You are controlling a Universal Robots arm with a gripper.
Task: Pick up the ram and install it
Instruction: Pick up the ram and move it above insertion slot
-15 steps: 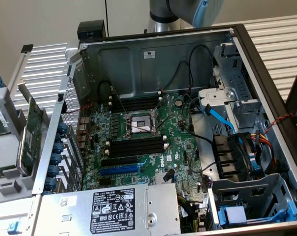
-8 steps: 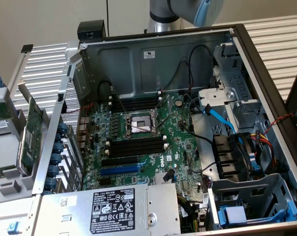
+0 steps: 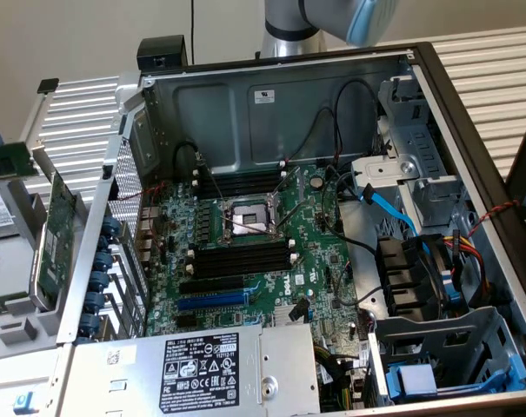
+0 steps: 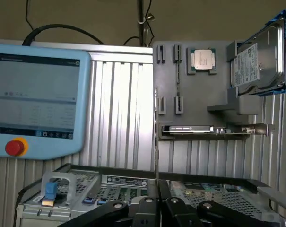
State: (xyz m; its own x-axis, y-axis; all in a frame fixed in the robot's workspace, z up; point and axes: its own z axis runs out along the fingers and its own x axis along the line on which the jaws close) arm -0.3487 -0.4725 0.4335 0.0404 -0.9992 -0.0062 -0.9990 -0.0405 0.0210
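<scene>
The tool (image 4: 157, 204) is pressed together on the ram (image 4: 156, 142), a thin strip seen edge-on that rises upright from between the tips, off the side of the open computer case (image 3: 271, 95). The case lies on the ribbed metal table (image 3: 493, 61), its motherboard (image 3: 319, 261) exposed, with the long black memory slots (image 3: 241, 258) unfilled. In the wrist view a light blue pendant screen (image 4: 36, 99) stands beyond the case, beside a grey holder panel (image 4: 195, 94) carrying a hard drive (image 4: 258, 59), an expansion card (image 4: 204, 130) and a processor (image 4: 202, 60).
</scene>
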